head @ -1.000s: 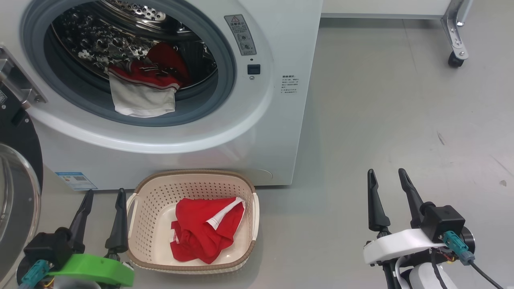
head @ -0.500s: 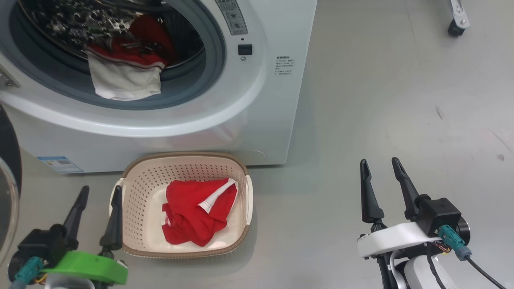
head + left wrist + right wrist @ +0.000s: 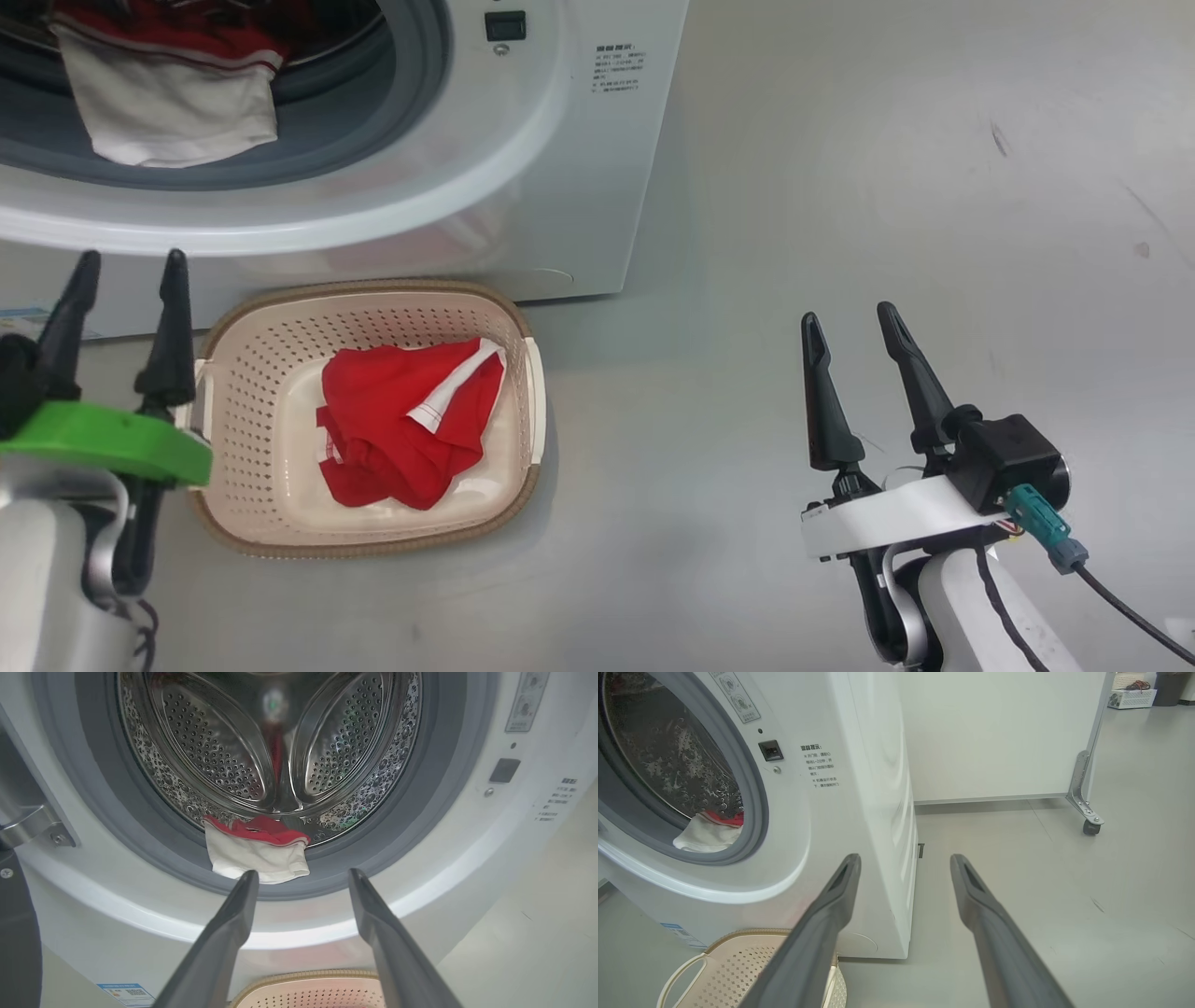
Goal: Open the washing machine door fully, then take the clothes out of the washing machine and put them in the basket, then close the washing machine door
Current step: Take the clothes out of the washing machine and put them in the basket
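While the head view looks down, I see my left gripper (image 3: pixel 129 257) and right gripper (image 3: pixel 848 314) both with jaws spread wide and holding nothing, the left just beside the basket (image 3: pixel 280 327), the right well apart over the floor (image 3: pixel 840 187). One red garment (image 3: pixel 392 425) lies crumpled in the basket, which sits at the foot of the washing machine (image 3: pixel 560 187). In the left wrist view, a white-and-red garment (image 3: pixel 257 856) hangs over the lip of the drum (image 3: pixel 219 751) onto the grey seal (image 3: pixel 93 812), straight ahead of that gripper, and the door (image 3: pixel 14 942) stands swung aside at the left edge. In the right wrist view, the same garment shows low in the opening, off to that gripper's left. I judge it light, limp and easily bunched, so I would pinch the hanging white flap near its middle. It may drag on the rubber seal.
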Tool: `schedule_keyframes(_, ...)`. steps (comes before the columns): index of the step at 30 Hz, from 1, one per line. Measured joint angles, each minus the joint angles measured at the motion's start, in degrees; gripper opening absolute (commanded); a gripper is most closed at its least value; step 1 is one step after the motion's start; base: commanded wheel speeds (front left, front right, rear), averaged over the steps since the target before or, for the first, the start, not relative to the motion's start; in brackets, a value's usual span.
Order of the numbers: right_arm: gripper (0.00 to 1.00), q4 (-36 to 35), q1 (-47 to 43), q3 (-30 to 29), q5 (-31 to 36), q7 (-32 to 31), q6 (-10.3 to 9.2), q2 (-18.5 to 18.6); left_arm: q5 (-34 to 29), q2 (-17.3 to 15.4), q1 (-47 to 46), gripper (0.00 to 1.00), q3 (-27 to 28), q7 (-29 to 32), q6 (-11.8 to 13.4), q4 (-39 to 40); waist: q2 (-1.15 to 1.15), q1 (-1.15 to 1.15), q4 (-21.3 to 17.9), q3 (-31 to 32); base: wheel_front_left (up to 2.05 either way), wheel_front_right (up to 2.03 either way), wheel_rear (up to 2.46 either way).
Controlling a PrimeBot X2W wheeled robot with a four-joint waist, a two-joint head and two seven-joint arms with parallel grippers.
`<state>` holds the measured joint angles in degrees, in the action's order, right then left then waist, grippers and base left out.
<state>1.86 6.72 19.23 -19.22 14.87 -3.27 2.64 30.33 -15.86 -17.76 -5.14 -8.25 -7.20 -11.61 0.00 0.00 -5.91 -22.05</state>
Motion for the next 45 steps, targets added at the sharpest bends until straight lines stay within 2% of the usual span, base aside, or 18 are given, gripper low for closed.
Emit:
schedule_keyframes(14, 1.0, -1.9, 5.1, 3.4, -1.9, 0.0, -1.3, 0.1, -0.3, -7.1, -18.5, 1.0, 1.8, 12.9, 1.9, -8.1, 0.0, 0.0, -5.1, -9.6, 0.0, 0.0, 0.0)
schedule_keyframes(26, 1.0, -3.3, 7.7, 5.8, -3.6, 0.0, -2.45, 0.1, -3.9, -11.8, -28.0, 1.0, 1.2, 22.3, 5.0, -16.7, 0.0, 0.01, -9.7, -14.3, 0.0, 0.0, 0.0)
schedule_keyframes(32, 1.0, -3.6, 8.1, 6.7, -5.4, 0.0, -2.9, 0.1, -6.3, -14.9, -30.4, 1.0, 0.9, 24.9, 5.9, -19.8, 0.0, 0.01, -11.6, -15.8, 0.0, 0.0, 0.0)
schedule_keyframes(40, 1.0, -4.1, 8.4, 7.2, -6.0, 0.0, -3.01, 0.1, -6.9, -15.4, -34.0, 1.0, 0.7, 26.0, 6.3, -22.0, 0.0, 0.01, -13.3, -17.4, 0.0, 0.0, 0.0)
schedule_keyframes(45, 1.0, -4.4, 8.9, 7.7, -6.1, 0.0, -3.39, 0.1, -9.4, -16.8, -35.9, 1.0, -0.6, 27.4, 7.8, -24.1, 0.0, 0.01, -14.2, -18.3, 0.0, 0.0, 0.0)
